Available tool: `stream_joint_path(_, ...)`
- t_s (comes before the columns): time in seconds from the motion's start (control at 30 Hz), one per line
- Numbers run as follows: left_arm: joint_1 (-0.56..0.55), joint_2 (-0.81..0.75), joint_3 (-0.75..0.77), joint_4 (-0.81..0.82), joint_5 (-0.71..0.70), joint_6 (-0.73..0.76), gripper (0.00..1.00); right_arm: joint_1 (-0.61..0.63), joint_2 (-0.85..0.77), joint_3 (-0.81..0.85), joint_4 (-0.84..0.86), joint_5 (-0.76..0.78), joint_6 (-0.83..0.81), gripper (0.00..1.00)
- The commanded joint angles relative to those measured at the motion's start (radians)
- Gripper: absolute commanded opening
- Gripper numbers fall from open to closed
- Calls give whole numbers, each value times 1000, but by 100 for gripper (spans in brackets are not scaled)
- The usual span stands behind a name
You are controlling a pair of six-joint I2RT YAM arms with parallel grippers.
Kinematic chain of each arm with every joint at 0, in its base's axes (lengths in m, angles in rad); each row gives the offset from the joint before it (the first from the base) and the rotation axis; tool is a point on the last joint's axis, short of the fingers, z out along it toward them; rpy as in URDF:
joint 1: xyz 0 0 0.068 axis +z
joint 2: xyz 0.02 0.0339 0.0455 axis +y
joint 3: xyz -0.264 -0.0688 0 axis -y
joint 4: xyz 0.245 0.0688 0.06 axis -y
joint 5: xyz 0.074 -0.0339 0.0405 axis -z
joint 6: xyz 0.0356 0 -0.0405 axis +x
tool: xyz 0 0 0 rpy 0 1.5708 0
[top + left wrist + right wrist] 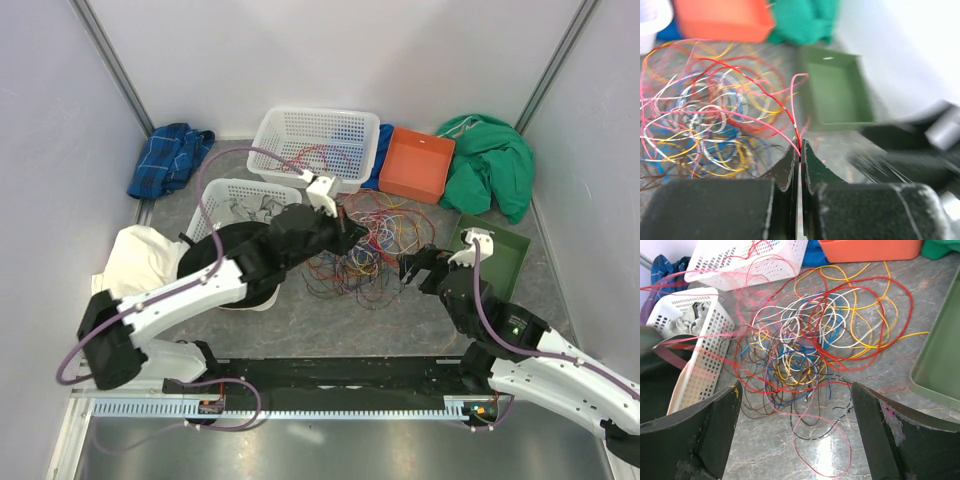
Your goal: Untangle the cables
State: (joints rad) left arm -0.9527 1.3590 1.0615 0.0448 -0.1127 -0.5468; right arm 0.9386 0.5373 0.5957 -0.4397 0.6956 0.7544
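The cables (375,245) lie in a loose tangle of red, yellow, white, blue, brown and pink strands on the grey table. My left gripper (345,228) is above the tangle. In the left wrist view it (800,146) is shut on a red cable (797,134) that rises from the fingertips back into the tangle (705,115). My right gripper (415,268) is at the tangle's right edge, open and empty. In the right wrist view it (795,390) stands wide apart, just short of the tangle (815,340), over a pink loop (825,440).
Two white perforated baskets (315,140) (235,200) stand behind and left of the tangle. An orange bin (420,165) is at the back, and a green tray (505,255) at the right. A green cloth (495,160), a blue plaid cloth (170,160) and a white cloth (135,260) lie around the edges.
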Motion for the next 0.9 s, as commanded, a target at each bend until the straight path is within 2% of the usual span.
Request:
stream_joint_path(0.0,0,-153,-139,76,110,48,2,0,-23,0,106,-24,-16,98)
stream_joint_path(0.03,0,-176,-155,76,110,48,2,0,-43,-13,130,-28,-15,98)
stream_joint_path(0.1,0,-248,-188,70,110,50,2,0,-120,-52,232,-99,-70,91)
stream_joint_path(0.17,0,-288,-196,58,97,57,2,0,-178,-92,300,-204,-140,85)
stream_joint_path(0.3,2,-350,-158,21,103,73,2,0,-136,-91,299,-257,-173,84)
stream_joint_path(0.43,0,-348,-114,-6,151,91,2,0,-70,-70,334,-349,-181,85)
stream_joint_path(0.87,0,-337,-135,-14,171,76,2,-1,81,15,499,-305,-306,85)
